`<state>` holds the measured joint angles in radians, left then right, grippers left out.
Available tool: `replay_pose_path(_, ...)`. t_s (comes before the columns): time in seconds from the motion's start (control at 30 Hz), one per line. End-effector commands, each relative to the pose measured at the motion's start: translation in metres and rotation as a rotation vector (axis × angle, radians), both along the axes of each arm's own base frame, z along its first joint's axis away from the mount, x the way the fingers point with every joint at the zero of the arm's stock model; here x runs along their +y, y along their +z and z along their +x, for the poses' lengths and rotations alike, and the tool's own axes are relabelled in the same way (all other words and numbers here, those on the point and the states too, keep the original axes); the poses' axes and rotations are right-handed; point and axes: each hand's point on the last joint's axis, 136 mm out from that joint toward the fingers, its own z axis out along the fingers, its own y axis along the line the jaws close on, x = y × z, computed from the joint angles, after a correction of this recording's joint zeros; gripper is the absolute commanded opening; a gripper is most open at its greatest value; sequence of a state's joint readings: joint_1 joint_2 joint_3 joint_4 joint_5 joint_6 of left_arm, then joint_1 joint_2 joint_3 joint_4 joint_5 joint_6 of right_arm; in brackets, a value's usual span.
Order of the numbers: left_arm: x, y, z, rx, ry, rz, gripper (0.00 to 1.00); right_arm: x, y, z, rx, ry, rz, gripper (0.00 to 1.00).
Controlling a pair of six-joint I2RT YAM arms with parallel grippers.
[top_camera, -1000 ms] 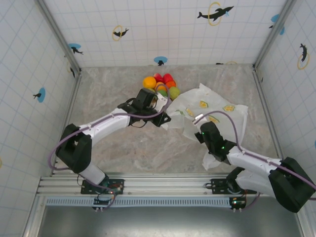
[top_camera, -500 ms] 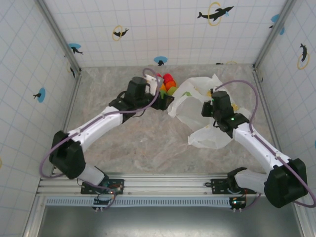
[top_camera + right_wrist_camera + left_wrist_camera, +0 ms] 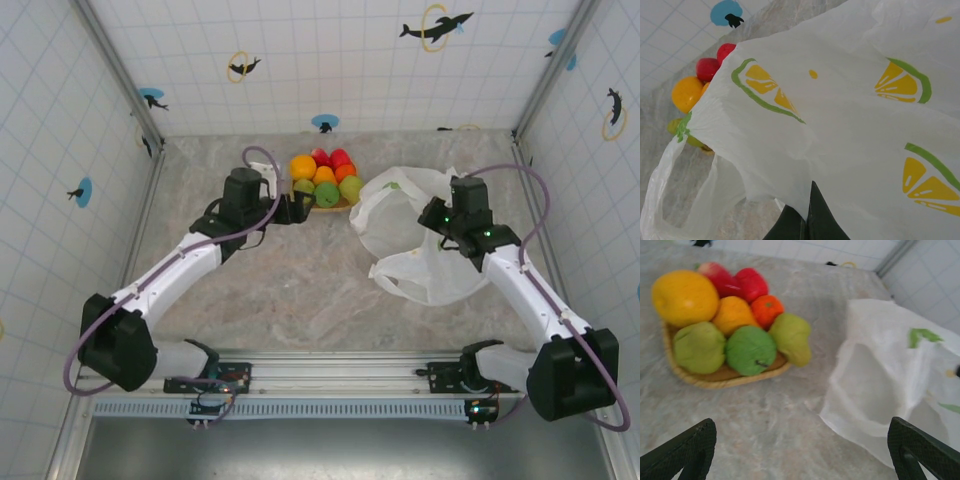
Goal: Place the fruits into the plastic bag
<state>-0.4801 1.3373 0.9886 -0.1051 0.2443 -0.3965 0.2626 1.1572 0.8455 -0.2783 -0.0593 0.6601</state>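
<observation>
Plainly, the fruits are all heaped on a round woven plate near the back of the tabletop. From the left wrist view the pile reads as a big yellow-orange fruit at the far left, two red ones behind, an orange one and a small orange-red one in the middle, and three green to yellow-green ones along the near rim, touching each other.

The plastic bag lies just to the right of the plate, apart from it, with its mouth gaping wide toward the plate and one loop handle hanging slack.

The left pincer stands with its fingers wide apart and nothing between them, high over the tabletop just before the plate. The right pincer has its fingers pressed together on the upper edge of the bag's thin film, holding that side up.
</observation>
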Motion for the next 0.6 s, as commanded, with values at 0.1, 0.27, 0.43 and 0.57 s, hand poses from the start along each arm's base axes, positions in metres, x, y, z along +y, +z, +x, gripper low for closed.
replay_pose_path(0.1, 0.045, -0.046, 0.040, 0.137, 0.202, 0.093, 0.89, 0.008, 0.000, 0.002, -0.026, -0.012, 0.137, 0.00)
replay_pose_path(0.27, 0.049, -0.070, 0.072, 0.185, 0.251, 0.154, 0.85, 0.009, -0.001, 0.004, -0.032, -0.014, 0.154, 0.00)
replay_pose_path(0.43, 0.037, -0.084, 0.100, 0.204, 0.238, 0.161, 0.83, 0.011, -0.005, 0.005, -0.022, -0.003, 0.152, 0.00)
replay_pose_path(0.57, 0.024, -0.092, 0.113, 0.224, 0.203, 0.140, 0.84, 0.011, -0.006, 0.006, -0.026, 0.000, 0.156, 0.00)
